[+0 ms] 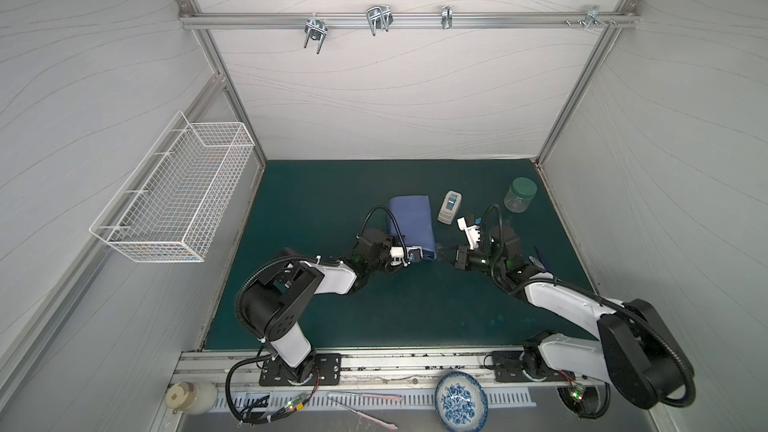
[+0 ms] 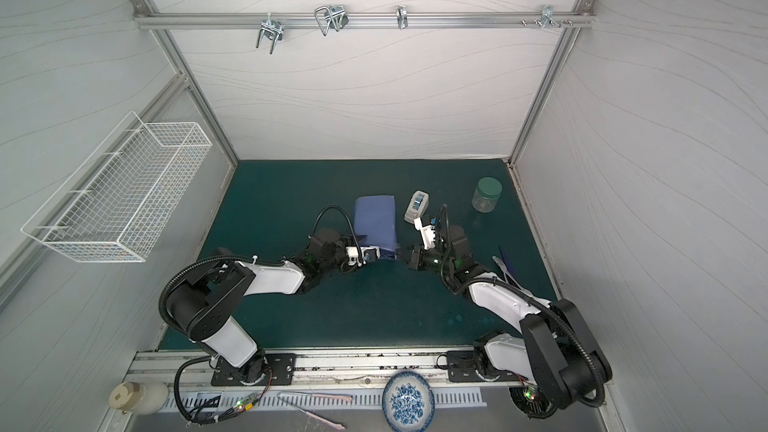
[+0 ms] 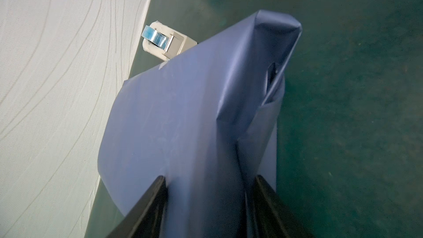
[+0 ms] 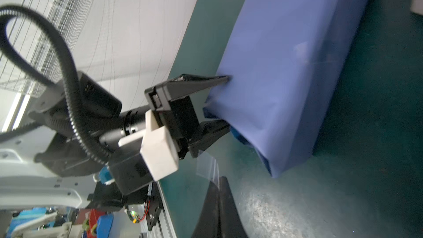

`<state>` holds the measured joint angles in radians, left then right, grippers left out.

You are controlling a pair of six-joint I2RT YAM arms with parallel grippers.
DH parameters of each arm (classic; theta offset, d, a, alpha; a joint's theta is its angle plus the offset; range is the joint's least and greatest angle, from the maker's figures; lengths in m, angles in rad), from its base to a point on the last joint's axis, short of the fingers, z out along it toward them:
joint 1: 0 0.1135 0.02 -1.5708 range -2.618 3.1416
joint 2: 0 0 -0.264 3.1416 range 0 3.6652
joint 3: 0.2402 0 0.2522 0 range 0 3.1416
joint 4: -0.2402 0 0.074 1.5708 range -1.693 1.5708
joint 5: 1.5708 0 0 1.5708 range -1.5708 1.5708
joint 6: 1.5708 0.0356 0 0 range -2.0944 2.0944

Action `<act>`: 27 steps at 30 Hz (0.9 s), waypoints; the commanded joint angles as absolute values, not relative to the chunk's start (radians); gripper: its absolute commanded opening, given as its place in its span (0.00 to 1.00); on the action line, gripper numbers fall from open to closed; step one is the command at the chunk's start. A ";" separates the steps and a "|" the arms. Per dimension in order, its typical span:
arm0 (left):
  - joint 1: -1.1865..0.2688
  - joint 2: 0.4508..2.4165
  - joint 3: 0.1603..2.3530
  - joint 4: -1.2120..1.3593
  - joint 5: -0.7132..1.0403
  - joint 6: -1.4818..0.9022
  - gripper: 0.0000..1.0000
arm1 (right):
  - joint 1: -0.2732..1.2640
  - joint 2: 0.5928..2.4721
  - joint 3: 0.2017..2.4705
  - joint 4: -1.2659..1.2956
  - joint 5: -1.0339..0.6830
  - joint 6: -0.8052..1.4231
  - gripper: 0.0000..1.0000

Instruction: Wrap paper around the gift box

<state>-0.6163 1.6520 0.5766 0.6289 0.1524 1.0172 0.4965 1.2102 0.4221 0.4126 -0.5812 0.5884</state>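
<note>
Thin, smooth indigo-blue paper (image 1: 409,224) is folded round a blocky oblong shape near the middle of the matte dark-green tabletop (image 1: 324,201). The gift box itself is hidden inside. The paper's end toward the near edge is creased and loosely tucked. The black, tapered left fingers (image 4: 196,83) pinch that end, one on top and one beneath. The right fingers (image 4: 219,204) are closed together just beside it. A small white plastic tape dispenser (image 1: 450,206) stands near the paper, toward the right edge.
</note>
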 commanded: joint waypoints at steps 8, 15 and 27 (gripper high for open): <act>-0.618 1.685 0.588 0.511 0.143 1.008 0.61 | 0.631 1.328 0.408 0.581 -0.518 0.550 0.00; -0.619 1.686 0.591 0.508 0.142 1.008 0.61 | 0.659 1.446 0.441 0.652 -0.462 0.623 0.00; -0.620 1.686 0.593 0.503 0.144 1.007 0.61 | 0.671 1.532 0.486 0.706 -0.439 0.611 0.00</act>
<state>-0.6163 1.6524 0.5884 0.6098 0.1505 1.0172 0.6640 1.5146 0.4656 0.6621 -0.4477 0.6140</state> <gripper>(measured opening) 0.613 0.047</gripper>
